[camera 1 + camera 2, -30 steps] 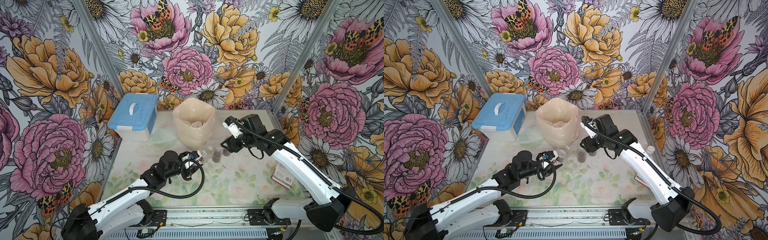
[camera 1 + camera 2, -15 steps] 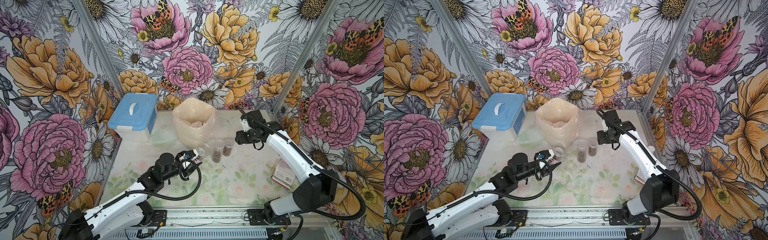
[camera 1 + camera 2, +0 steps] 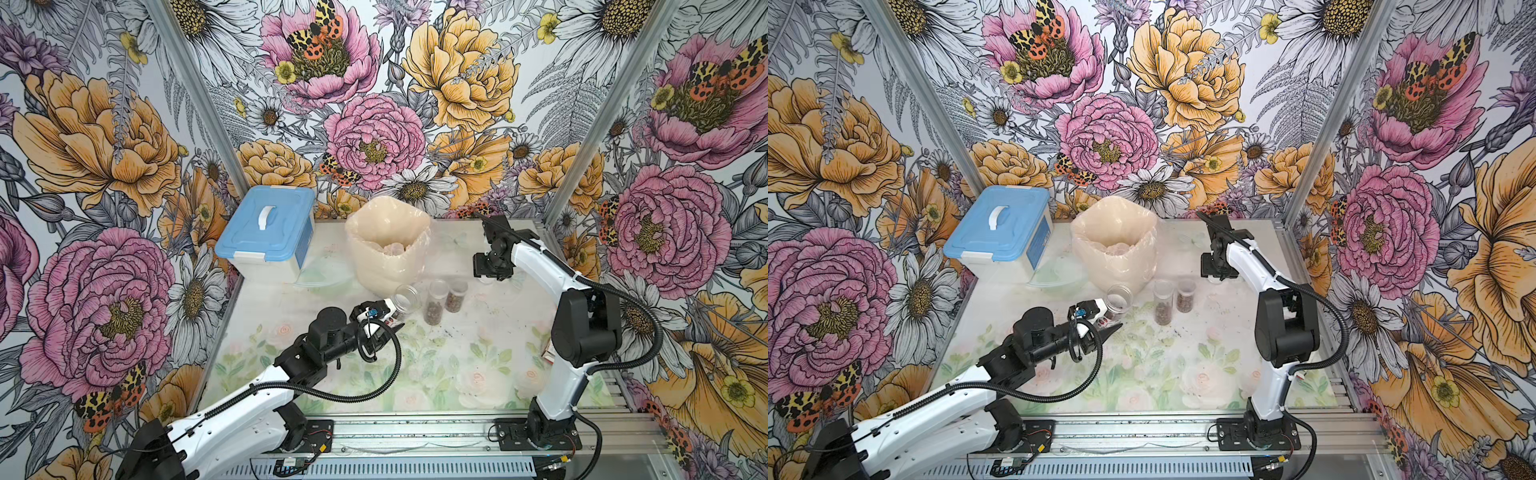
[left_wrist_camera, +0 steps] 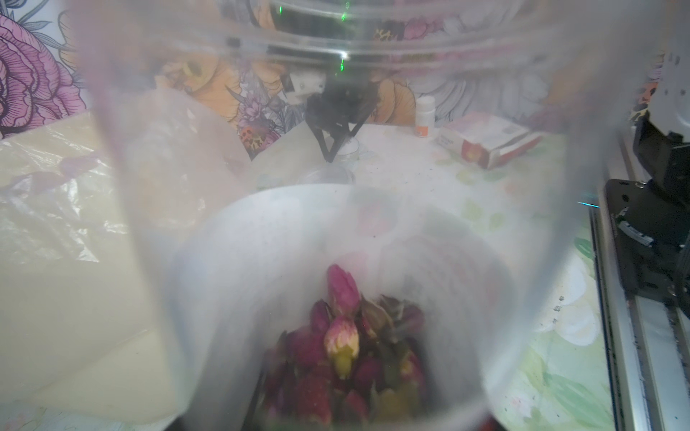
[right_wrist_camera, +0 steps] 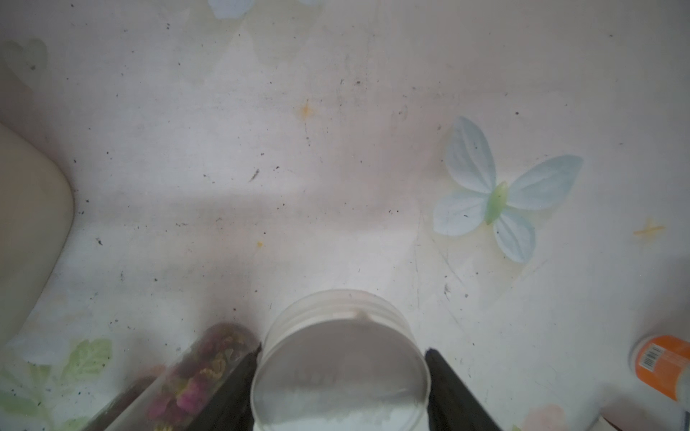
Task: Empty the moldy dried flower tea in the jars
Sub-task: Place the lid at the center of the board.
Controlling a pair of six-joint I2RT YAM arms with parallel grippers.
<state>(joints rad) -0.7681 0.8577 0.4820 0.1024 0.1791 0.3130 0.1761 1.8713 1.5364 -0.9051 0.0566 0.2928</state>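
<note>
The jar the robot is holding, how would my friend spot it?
Find the big cream bag-lined bin at the back of the table; three clear jars sit just in front of it. It is the wide jar nearest the blue-lidded box, tilted in the left end effector, while the two slim jars stand upright.
</note>
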